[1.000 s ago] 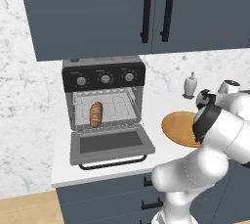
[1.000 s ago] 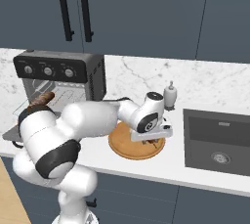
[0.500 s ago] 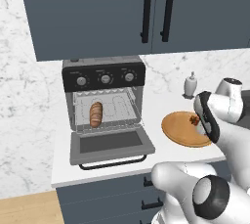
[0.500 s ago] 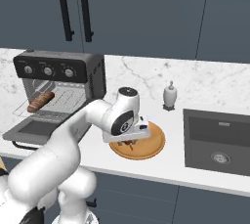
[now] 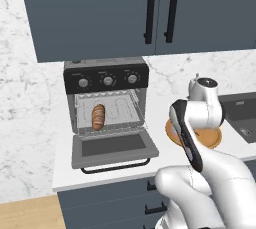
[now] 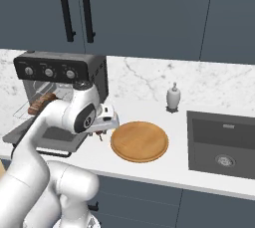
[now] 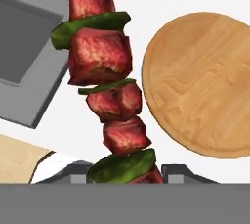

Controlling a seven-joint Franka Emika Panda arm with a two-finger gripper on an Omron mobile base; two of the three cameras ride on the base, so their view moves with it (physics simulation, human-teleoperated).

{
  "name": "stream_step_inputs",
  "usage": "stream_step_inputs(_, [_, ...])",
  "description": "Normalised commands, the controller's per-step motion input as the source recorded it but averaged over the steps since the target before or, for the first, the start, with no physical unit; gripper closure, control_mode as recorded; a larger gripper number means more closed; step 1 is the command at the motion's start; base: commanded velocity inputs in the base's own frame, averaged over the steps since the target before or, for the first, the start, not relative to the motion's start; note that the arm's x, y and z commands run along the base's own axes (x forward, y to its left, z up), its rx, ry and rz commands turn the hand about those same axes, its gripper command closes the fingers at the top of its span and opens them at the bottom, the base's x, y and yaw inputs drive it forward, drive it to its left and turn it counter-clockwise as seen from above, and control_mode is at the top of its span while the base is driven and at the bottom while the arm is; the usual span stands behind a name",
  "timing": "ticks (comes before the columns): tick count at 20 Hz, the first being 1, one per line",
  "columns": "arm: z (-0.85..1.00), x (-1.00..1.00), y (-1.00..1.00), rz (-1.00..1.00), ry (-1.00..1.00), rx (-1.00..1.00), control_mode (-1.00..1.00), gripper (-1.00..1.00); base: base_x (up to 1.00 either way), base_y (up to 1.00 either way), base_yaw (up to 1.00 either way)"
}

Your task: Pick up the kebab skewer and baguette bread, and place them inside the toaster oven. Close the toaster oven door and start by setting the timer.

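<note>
Boxy grey toaster oven (image 5: 106,104) at left, grey-framed drop-down door (image 5: 113,148) lowered flat. Short golden-brown baguette (image 5: 98,116) on wire rack inside, long axis front to back. Gripper (image 6: 102,131) above counter between door and round wooden plate (image 6: 139,141), clamped on kebab skewer (image 7: 108,87) of red meat chunks and green pepper; stick runs lengthwise away from fingers, free end probably toward door corner.

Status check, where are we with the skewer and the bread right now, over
Tool shut on kebab skewer, lifted between wooden plate and toaster oven. Baguette bread on rack inside. Toaster oven door down, open. Nothing in the way.
</note>
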Motion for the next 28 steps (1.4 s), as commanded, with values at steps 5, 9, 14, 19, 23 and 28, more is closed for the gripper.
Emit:
stream_step_inputs(5, [0.50, 0.44, 0.81, -0.03, 0.00, 0.01, -1.00, 1.00, 0.00, 0.00, 0.00])
stream_step_inputs(9, [0.06, 0.33, 0.75, -0.07, 0.00, 0.11, -1.00, 1.00, 0.00, 0.00, 0.00])
stream_step_inputs(14, [0.00, 0.23, 0.56, -0.16, 0.00, 0.16, -1.00, 1.00, 0.00, 0.00, 0.00])
stream_step_inputs(19, [0.00, 0.12, 0.45, -0.18, -0.07, 0.05, -1.00, 1.00, 0.00, 0.00, 0.00])
stream_step_inputs(23, [0.00, 0.14, 0.49, -0.19, -0.07, 0.00, -1.00, 1.00, 0.00, 0.00, 0.00])
stream_step_inputs(28, [0.00, 0.22, 0.16, -0.17, -0.03, 0.00, -1.00, 1.00, 0.00, 0.00, 0.00])
